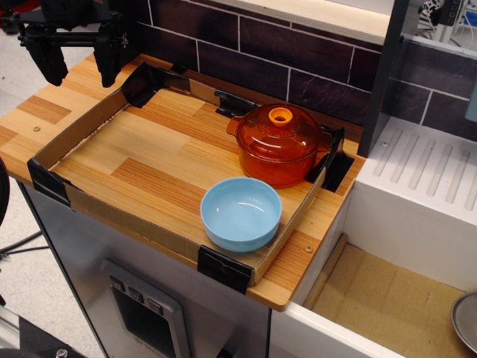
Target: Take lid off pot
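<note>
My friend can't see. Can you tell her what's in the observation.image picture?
An orange glass pot with its lid on sits beside an empty light-blue bowl on a wooden counter. The robot's claw hangs open, far off at the top left.

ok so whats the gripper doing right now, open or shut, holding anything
Gripper: open, holding nothing, up at the far left corner, well away from the amber-orange glass pot and its domed lid.

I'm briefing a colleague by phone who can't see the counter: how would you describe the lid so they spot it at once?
Start at the wooden counter fenced by a low cardboard border, and go to its far right corner by the dark tiled wall. There stands an amber-orange glass pot; the lid is the shallow dome on top of it. Its pale orange ring knob sets it apart from the open light-blue bowl in front.
</note>
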`<state>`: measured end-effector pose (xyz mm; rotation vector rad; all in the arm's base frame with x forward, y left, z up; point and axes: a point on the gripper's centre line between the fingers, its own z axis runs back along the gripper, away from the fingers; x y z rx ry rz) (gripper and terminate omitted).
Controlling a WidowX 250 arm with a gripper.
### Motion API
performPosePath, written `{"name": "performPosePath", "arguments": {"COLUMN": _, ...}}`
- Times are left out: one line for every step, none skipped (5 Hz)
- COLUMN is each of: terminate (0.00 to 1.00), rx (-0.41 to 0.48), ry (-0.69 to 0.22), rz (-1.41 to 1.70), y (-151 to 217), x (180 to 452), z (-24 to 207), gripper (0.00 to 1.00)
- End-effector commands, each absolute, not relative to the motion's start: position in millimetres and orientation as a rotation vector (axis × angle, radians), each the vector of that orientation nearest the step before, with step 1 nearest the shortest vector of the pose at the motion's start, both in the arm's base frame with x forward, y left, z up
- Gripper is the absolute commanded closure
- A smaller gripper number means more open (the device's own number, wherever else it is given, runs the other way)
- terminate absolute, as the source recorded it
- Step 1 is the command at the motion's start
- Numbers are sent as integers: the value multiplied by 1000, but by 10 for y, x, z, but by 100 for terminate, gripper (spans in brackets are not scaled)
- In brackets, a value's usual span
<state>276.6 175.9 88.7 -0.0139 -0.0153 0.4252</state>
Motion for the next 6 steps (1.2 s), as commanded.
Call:
{"name": "performPosePath", "arguments": {"terminate": 0, "rx": -14, "ry": -15, "rz": 425, "y": 1759, "x": 2766, "z": 887, "gripper": 0}}
{"name": "performPosePath", "arguments": {"terminate": 0, "rx": -48, "ry": 10, "rz": 407, "y": 1450, "x": 2863, "z": 897, "gripper": 0}}
{"name": "performPosePath", "arguments": {"terminate": 0, "rx": -47, "ry": 9, "rz": 414, "y": 1089, "x": 2937, "z": 985, "gripper": 0}}
{"name": "performPosePath", "arguments": {"terminate": 0, "rx": -79, "ry": 49, "rz": 415, "y": 666, "x": 2946, "z": 1118, "gripper": 0}}
{"name": "performPosePath", "arguments": {"terminate": 0, "rx": -100, "ry": 59, "rz": 404, "y": 335, "x": 3073, "z": 1194, "gripper": 0}}
{"name": "performPosePath", "arguments": {"terminate": 0, "rx": -107, "ry": 42, "rz": 413, "y": 140, "x": 3214, "z": 1228, "gripper": 0}}
